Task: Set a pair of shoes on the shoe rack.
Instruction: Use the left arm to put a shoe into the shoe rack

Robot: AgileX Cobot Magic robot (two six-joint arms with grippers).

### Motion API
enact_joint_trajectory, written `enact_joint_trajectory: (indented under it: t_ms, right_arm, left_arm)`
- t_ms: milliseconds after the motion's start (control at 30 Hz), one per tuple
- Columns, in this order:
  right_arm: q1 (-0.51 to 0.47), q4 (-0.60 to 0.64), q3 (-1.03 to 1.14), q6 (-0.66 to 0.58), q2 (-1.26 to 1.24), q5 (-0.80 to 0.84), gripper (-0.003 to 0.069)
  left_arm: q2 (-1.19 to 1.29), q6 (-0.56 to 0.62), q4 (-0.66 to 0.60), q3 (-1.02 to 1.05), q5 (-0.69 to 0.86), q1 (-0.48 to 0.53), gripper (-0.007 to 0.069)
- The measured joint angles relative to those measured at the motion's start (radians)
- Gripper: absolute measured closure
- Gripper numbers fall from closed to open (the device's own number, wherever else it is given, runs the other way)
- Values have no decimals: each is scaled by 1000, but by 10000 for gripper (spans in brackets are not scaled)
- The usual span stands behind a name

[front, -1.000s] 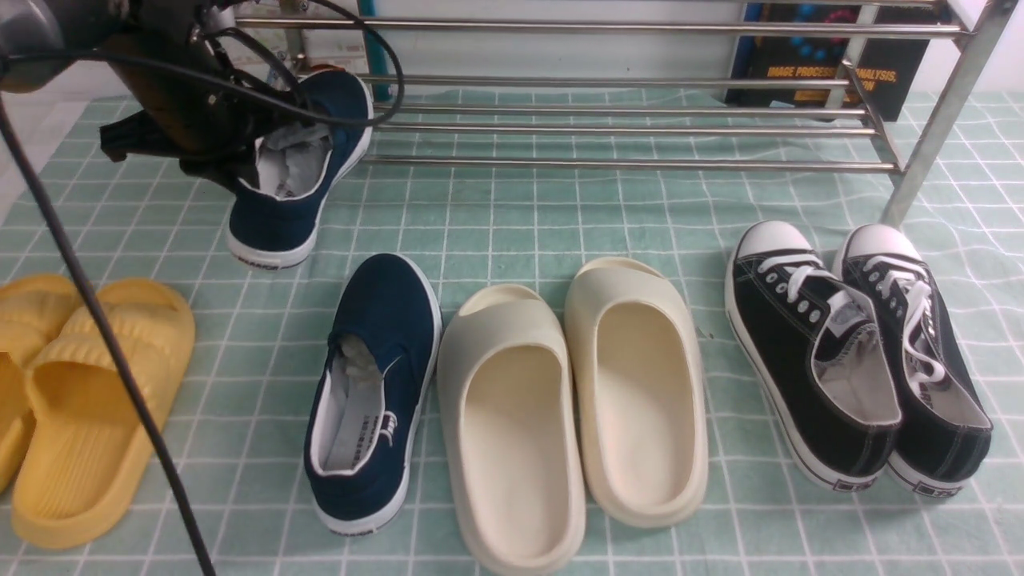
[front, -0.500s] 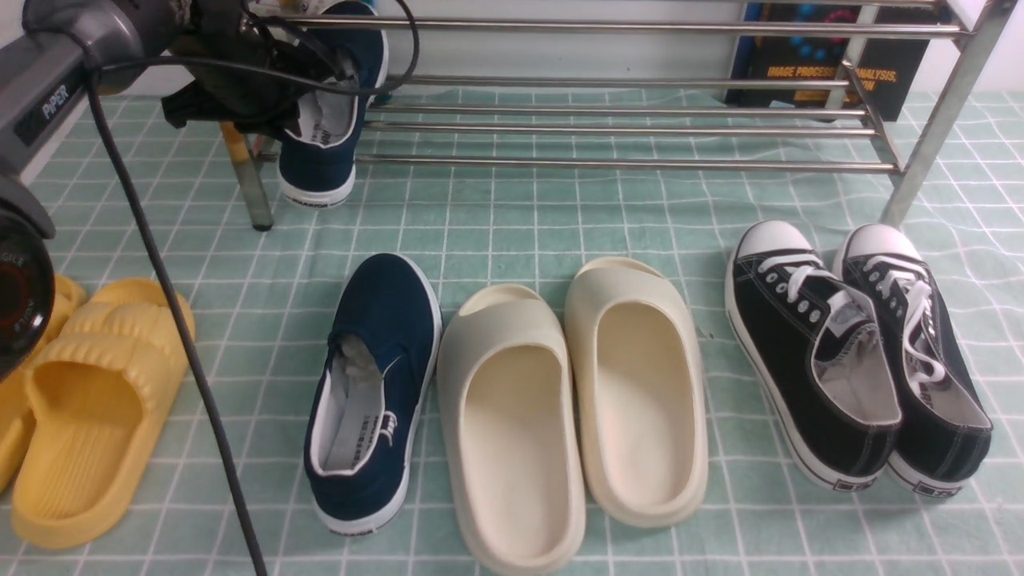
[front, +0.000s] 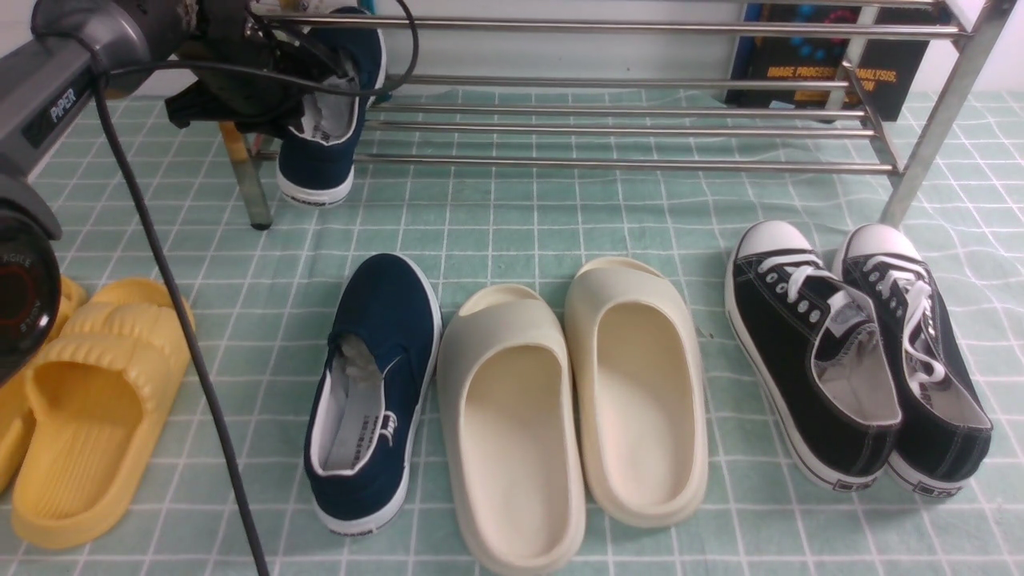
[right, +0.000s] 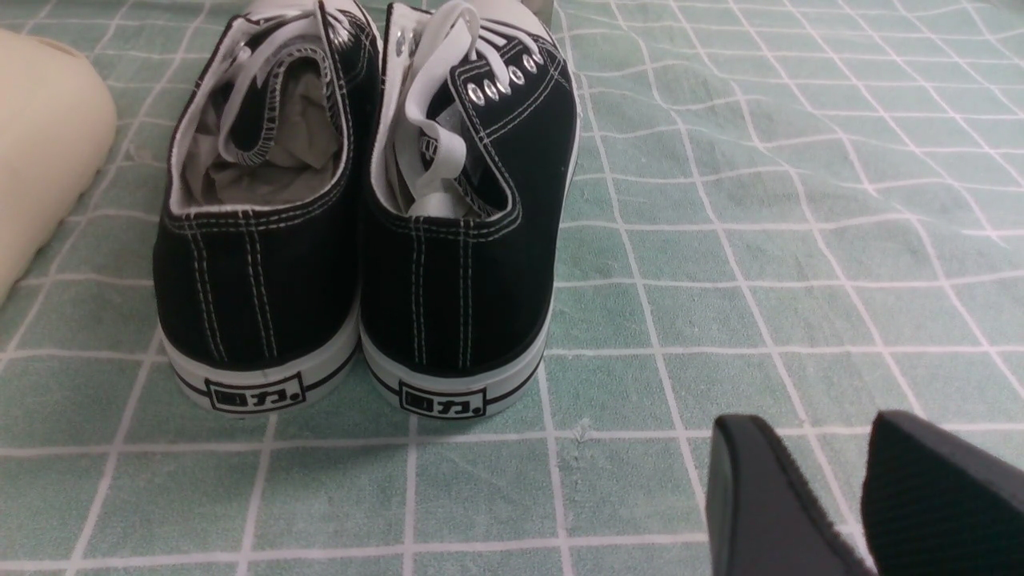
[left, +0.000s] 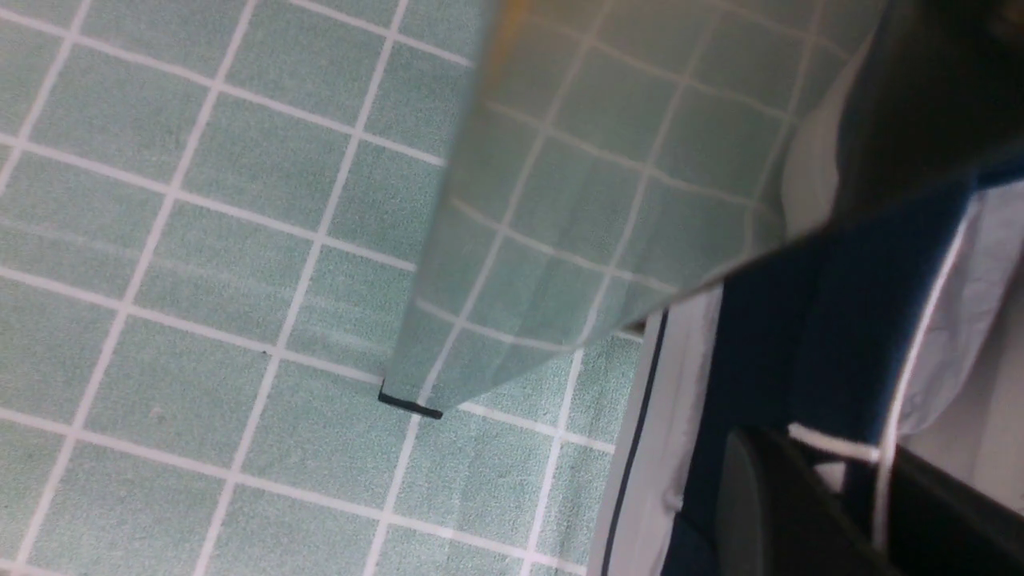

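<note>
One navy slip-on shoe (front: 324, 140) hangs tilted, toe up and heel down, at the left end of the steel shoe rack (front: 624, 164), next to its left front leg (front: 250, 188). My left gripper (front: 268, 92) is opening slightly around the shoe's side wall. In the left wrist view the gripper (left: 848, 496) straddles the navy canvas (left: 800, 320) beside the shiny leg (left: 560, 200). I cannot tell if the shoe touches the bars. The second navy shoe (front: 376, 392) lies on the cloth, front centre-left. My right gripper (right: 832, 480) is slightly open and empty, low over the cloth in front and to the right of the black sneakers.
Cream foam slides (front: 576, 408) lie right of the second navy shoe. Black lace-up sneakers (front: 856, 352) sit at the right, also in the right wrist view (right: 360, 224). Yellow slides (front: 88, 408) lie at the far left. A dark book (front: 832, 72) stands behind the rack.
My left arm carried the navy shoe further back, to the rack's left end. In the last half second it barely moved. The other shoes have not moved.
</note>
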Motion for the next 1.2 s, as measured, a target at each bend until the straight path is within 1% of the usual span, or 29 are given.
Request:
enact_joint_trajectory:
  t_ms: [33,67,100,167,233,300,433,567,667,767,800,900,1000,1067,1200]
  right_arm:
    - [0,0,0,0,0,0,419]
    - [0,0,0,0,0,0,419]
    - [0,0,0,0,0,0,419]
    - [0,0,0,0,0,0,419]
    - [0,0,0,0,0,0,419]
    - [0,0,0,0,0,0,419]
    - [0,0,0,0,0,0,419]
    - [0,0,0,0,0,0,419]
    - [0,0,0,0,0,0,419]
    - [0,0,0,0,0,0,419]
    - [0,0,0,0,0,0,419]
    - [0,0,0,0,0,0,419]
    - [0,0,0,0,0,0,419]
    - [0,0,0,0,0,0,419]
    - [0,0,0,0,0,0,419]
  left_arm:
    - [0,0,1,-1,2,0,463]
    - [0,0,1,-1,4,0,463]
    - [-1,0,1,-2,10,0,423]
    - [-13,0,4,-4,13,0,366]
    - [-32,0,11,-8,17,0,337]
    - [-58,4,21,-9,35,2,323]
    - [-114,11,38,-9,90,2,321]
    - [-193,57,53,-9,199,2,321]
    - [-247,94,46,-9,287,2,340]
    - [-276,134,39,-12,356,-6,391]
    - [-289,170,39,-12,403,-28,440]
    - [-295,203,33,23,423,-78,549]
    - [-294,219,15,108,391,-127,636]
    - [-288,226,-1,177,328,-150,638]
    - [-238,211,-9,266,200,-156,638]
